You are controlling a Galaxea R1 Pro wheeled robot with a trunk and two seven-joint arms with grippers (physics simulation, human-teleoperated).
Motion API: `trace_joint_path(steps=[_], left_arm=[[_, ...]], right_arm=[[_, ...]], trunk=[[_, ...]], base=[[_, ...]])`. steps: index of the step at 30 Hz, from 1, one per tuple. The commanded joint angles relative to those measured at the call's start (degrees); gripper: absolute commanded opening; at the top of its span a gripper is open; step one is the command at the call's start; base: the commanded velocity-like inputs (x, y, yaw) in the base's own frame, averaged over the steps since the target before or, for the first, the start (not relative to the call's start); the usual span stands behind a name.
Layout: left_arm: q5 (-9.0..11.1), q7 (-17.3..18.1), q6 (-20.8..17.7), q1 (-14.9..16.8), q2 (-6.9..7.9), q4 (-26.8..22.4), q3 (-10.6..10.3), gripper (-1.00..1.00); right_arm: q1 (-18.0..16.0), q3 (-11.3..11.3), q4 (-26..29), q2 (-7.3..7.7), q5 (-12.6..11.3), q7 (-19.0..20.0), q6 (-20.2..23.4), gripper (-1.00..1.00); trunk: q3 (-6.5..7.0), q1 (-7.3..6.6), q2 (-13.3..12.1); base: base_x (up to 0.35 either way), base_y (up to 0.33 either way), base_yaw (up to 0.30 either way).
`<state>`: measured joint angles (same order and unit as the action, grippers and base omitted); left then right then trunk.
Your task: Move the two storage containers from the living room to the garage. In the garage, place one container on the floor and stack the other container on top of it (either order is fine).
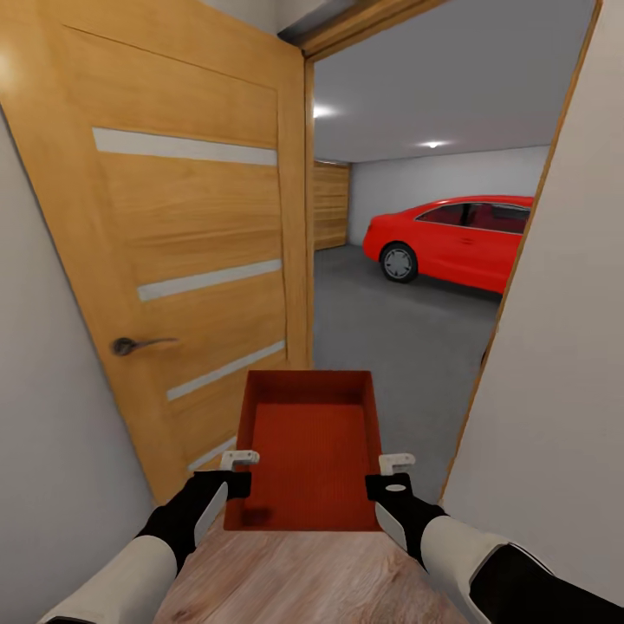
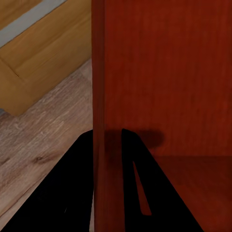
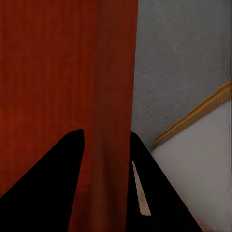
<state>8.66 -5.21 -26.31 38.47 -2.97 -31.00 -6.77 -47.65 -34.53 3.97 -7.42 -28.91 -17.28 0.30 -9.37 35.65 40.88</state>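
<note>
One container in my grip: a red-orange rectangular open-topped plastic bin (image 1: pixel 309 451), carried between my two hands at the doorway.
Left hand: my left hand (image 1: pixel 240 459) pinches the bin's left wall near the near corner, one black finger (image 2: pixel 72 188) outside the wall and the other inside.
Right hand: my right hand (image 1: pixel 397 463) pinches the bin's right wall the same way, its fingers (image 3: pixel 53 179) astride the rim.
Where the bin is: held above the light wood plank floor (image 1: pixel 312 576), just short of the threshold, beside the open orange-brown wooden door with frosted strips (image 1: pixel 182 251).
Bin's long axis: it runs away from me, through the doorway and into the garage; the open top faces up and the bin looks about level.
Ahead of the bin: the grey speckled concrete garage floor (image 1: pixel 381 338), with a red car (image 1: pixel 459 238) well beyond it against the white far wall.
Done so far: I judge this bin nearly brought to the garage, but not yet inside.
Left to do: set this bin on the concrete; I see no other bin here, so whether it is already moved I cannot tell.
</note>
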Motion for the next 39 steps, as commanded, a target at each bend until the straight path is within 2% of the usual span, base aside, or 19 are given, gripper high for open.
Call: trace_joint_path(steps=[1,23,39], left_arm=[[-1.28,-0.78,2.58,0.03,-0.46,-0.19,-0.16,-1.0],[-1.36,-0.77,2.58,0.05,-0.46,-0.02,-0.17,-1.0],[-1.35,-0.77,2.58,0.03,-0.46,-0.03,-0.17,-1.0]], right_arm=[[-0.04,-0.89,-0.28,-0.05,-1.59,-5.84,-0.11,-1.0],[-0.02,-0.89,-0.28,-0.05,-1.59,-5.8,-0.18,-1.0],[-0.03,-0.89,-0.27,-0.05,-1.59,-5.83,-0.12,-1.0]], trunk=[[-0.1,0.02,0.08],[-0.1,0.02,0.08],[-0.1,0.02,0.08]], base=[[0.005,0.0,-0.158],[0.177,0.155,-0.019],[0.005,0.003,-0.264]])
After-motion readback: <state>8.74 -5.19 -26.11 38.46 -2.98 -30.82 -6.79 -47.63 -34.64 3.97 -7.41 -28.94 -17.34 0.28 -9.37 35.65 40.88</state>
